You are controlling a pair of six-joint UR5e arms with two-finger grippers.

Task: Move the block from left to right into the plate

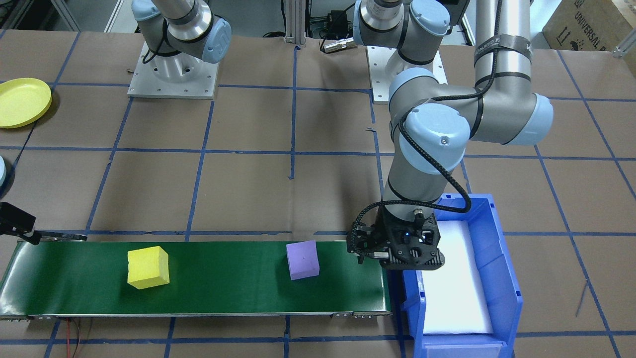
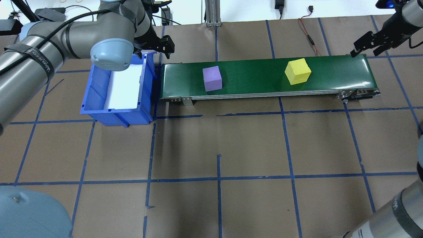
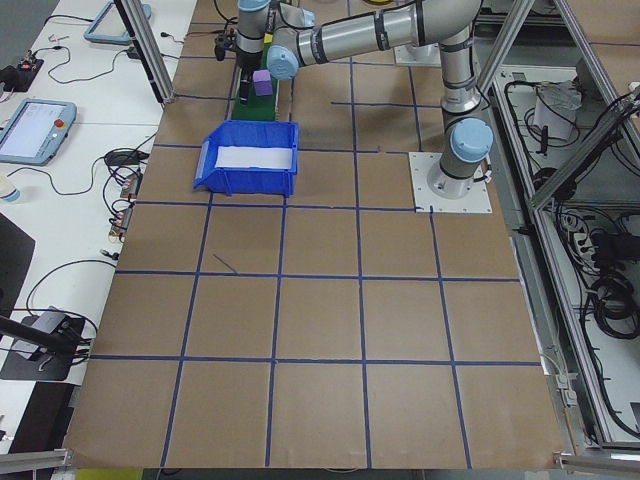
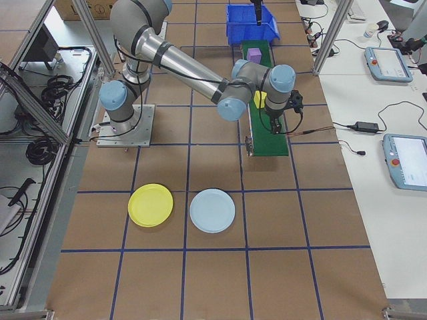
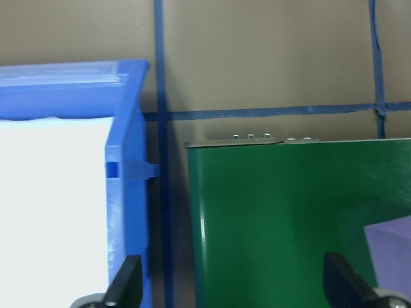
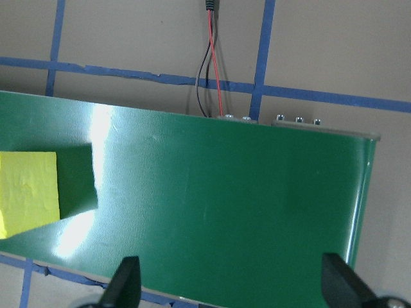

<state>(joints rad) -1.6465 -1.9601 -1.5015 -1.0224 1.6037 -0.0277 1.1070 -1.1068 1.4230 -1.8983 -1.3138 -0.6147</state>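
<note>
While both grippers gape | purple block (image 1: pixel 302 259) mid-belt (image 1: pixel 233 293) | yellow block (image 1: pixel 147 267) apart

Cut off at the 3 o'clock edge of the left wrist view: purple block (image 5: pixel 390 250), only a corner showing. Cut at the 9 o'clock edge of the right wrist view: yellow block (image 6: pixel 27 191). Cropped at the 9 o'clock edge of the front-facing view: yellow plate (image 1: pixel 22 102), plus a mere sliver of the light blue plate (image 1: pixel 1 175). Left gripper (image 1: pixel 368 247) fingertips masked from that camera by the wrist body; right gripper (image 1: pixel 59 235) mostly out of frame there. Far end of the blue bin (image 2: pixel 99 86) hidden under the left arm's wrist overhead. Small in the left side view but visible: purple block on the conveyor belt (image 3: pixel 243 106).
</note>
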